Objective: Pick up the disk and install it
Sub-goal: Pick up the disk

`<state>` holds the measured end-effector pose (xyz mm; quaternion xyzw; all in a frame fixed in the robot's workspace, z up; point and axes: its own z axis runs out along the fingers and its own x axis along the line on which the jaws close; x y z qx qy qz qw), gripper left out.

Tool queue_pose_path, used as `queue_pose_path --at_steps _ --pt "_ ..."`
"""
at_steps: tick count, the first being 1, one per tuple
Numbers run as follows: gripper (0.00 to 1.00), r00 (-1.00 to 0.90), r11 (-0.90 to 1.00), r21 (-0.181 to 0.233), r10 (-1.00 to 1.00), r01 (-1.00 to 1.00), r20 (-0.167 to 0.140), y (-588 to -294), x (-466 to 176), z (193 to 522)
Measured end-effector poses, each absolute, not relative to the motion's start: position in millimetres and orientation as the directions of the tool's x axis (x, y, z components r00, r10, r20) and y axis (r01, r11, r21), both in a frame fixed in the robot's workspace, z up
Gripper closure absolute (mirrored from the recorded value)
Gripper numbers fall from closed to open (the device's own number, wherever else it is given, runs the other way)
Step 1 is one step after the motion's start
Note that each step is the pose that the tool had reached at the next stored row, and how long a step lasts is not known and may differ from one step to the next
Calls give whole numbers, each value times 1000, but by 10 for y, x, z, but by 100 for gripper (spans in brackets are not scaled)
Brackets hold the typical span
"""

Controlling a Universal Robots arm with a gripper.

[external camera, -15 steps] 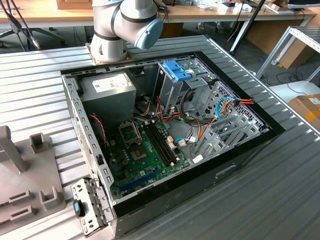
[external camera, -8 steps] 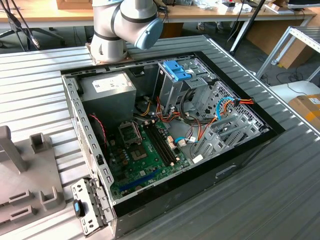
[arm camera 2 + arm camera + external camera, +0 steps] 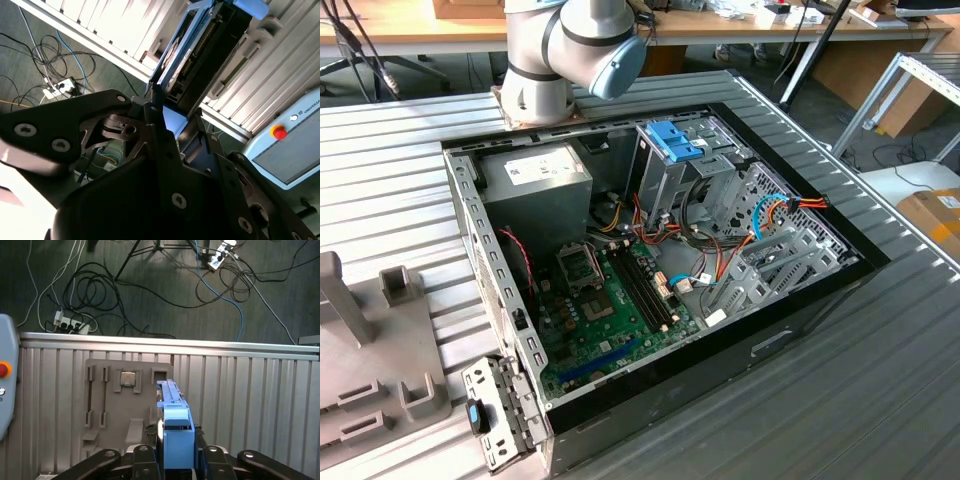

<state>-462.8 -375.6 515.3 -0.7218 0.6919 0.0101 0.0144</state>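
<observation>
I have the claw (image 3: 177, 460) clenched on the disk (image 3: 176, 425), held edge-up, with a grey tray (image 3: 112, 415) on the surface below the claw.

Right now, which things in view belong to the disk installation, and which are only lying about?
Belong to the job: disk, gripped in the claw; open computer case; its drive cage.
Lying about: processor chip on the grey tray; floor cables; power strip; teach pendant.
</observation>
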Motion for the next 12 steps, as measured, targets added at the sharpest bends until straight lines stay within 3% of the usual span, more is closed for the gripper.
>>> queue_pose_path --at_steps 12 --pt "63 43 -42 -7 -998 -999 -35 -3756 -4550 5239"
